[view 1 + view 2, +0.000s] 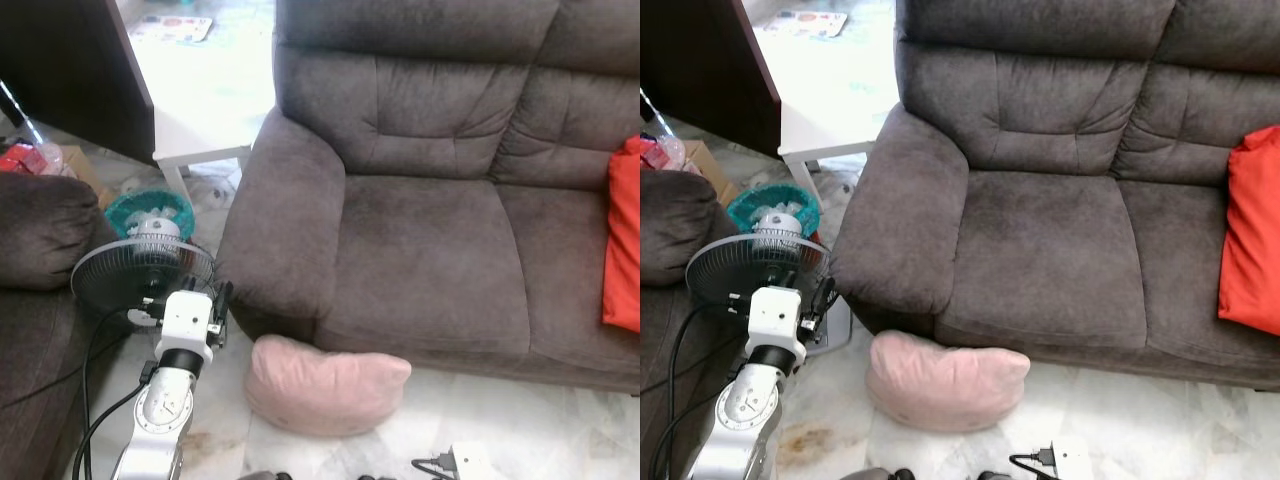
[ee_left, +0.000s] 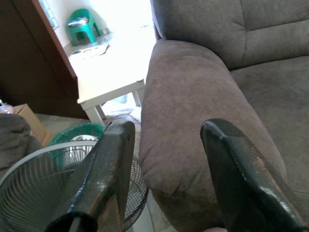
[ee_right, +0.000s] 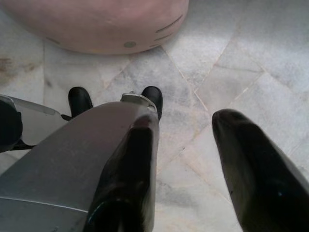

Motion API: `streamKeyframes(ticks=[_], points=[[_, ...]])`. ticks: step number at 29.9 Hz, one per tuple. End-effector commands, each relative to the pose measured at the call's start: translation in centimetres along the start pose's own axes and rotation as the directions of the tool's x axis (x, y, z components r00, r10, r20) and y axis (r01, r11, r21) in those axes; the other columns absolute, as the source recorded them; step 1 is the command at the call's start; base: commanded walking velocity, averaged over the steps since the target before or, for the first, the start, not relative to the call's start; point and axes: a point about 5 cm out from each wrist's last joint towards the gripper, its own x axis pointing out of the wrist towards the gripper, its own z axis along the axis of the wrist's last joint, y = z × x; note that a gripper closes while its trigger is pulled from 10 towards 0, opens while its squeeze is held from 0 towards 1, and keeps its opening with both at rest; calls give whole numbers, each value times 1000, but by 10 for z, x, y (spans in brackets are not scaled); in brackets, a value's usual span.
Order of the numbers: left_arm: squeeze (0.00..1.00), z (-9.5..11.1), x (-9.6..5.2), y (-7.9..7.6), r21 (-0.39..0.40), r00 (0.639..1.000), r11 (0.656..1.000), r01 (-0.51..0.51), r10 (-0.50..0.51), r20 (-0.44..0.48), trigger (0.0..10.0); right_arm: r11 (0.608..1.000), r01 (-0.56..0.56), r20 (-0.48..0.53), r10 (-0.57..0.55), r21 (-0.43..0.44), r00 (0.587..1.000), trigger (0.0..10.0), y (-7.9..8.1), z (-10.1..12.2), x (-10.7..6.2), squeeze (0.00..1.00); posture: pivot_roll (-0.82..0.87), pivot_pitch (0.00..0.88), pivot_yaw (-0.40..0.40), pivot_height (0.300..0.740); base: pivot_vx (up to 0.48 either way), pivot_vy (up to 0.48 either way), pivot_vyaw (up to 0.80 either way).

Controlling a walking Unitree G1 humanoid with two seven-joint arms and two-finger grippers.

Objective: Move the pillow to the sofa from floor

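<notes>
Pink pillow [image 1: 325,386] on floor by sofa [image 1: 430,250]; left claw [image 1: 218,296] spread; right claw [image 3: 186,159] spread

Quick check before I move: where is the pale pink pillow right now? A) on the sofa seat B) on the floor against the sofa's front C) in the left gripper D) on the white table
B: the pale pink pillow lies on the marble floor against the front of the dark brown sofa, with the open left gripper raised beside the armrest.

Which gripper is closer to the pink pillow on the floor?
Probably the left. The left gripper is raised beside the sofa armrest, above the pink pillow and to its left. The right gripper hangs over bare floor short of it.
</notes>
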Motion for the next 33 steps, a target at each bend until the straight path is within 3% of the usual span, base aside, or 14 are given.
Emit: streamKeyframes(ticks=[1, 12, 33], points=[[0, 3, 0, 0, 7, 1000, 1000, 5, -5, 7, 10000, 1000, 2, -19, -2, 15, 1000, 10000, 0, -7, -1, 0, 171, 111, -20, 740, 0, 0, -444], [0, 2, 0, 0, 6, 1000, 1000, 4, -4, 5, 10000, 1000, 1, -14, -1, 15, 1000, 10000, 0, -6, -1, 0, 171, 114, -20, 740, 0, 0, 0], [0, 2, -1, 0, 8, 1000, 1000, 3, -3, 2, 10000, 1000, -2, -17, 2, 12, 1000, 10000, 0, -6, -1, 0, 172, 120, -21, 740, 263, 0, 0]])
